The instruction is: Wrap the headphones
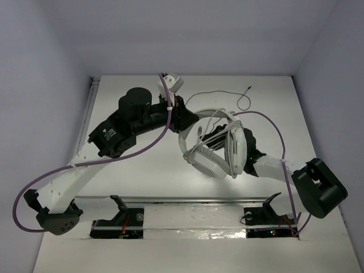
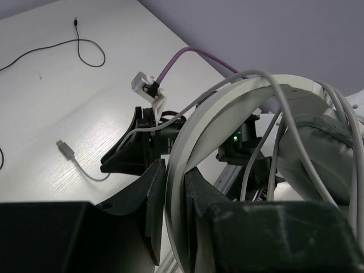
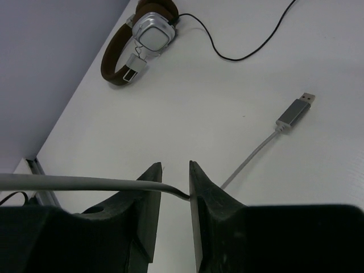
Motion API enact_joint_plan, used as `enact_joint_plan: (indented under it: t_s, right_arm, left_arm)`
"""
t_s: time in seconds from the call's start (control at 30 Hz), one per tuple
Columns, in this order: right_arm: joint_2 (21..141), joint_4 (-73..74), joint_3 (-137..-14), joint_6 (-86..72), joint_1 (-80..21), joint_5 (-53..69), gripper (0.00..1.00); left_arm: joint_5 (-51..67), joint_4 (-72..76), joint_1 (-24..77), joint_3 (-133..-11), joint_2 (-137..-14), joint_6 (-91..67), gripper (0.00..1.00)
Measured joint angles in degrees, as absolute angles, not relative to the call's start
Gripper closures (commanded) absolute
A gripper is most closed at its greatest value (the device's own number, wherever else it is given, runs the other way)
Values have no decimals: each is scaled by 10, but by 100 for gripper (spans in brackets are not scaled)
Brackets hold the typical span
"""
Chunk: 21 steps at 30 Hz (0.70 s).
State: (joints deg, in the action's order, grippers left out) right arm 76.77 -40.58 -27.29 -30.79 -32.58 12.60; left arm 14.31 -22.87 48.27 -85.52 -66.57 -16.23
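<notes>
The white headphones (image 1: 213, 153) hang above the table's middle between both arms, with their grey cable (image 1: 211, 122) looped several times over the headband and cups. My left gripper (image 1: 190, 120) is shut on the headband (image 2: 193, 131); in the left wrist view (image 2: 175, 166) an ear cup (image 2: 318, 153) is at the right. My right gripper (image 1: 220, 139) is under the headband. In the right wrist view (image 3: 173, 166) its jaws stand a narrow gap apart, and the cable (image 3: 74, 183) crosses the left finger into the gap and touches the right finger. The cable's USB plug (image 3: 296, 111) hangs free beyond.
Brown-banded headphones (image 3: 139, 40) lie on the table, with their thin black cable (image 1: 227, 94) trailing across the back of the table. White walls enclose the table on the far, left and right sides. A rail (image 1: 187, 200) runs along the near edge.
</notes>
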Motion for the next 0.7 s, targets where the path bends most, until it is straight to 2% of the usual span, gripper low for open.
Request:
enact_joint_plan:
  t_s: [0.1,0.17,0.2,0.3,0.43,0.7]
  right_arm:
    - [790,-429,-273,-317,-326,137,74]
    - [800,-442,-272,-322,-326,143,82]
    - [803,-447,-272,-327,-326,145,90]
    - [805,-461,-265,-340,-327,152,100]
    - [795,-449,-261,-353,-355,143,100]
    - [719,-408,-243,-391,-509,66,100]
  left_arm:
    - [142,-225,483,-868,-675,-169,100]
    - [142,-220,482,-879,-686,-175,100]
    - [140,-217,482,-884,-691,-179,100]
    - [128,-205,479,-890,-704,-191,100]
    - [97,-181,462,-890,-723,-220,100]
    - [-12,-109,398,-849,-754,-288,100]
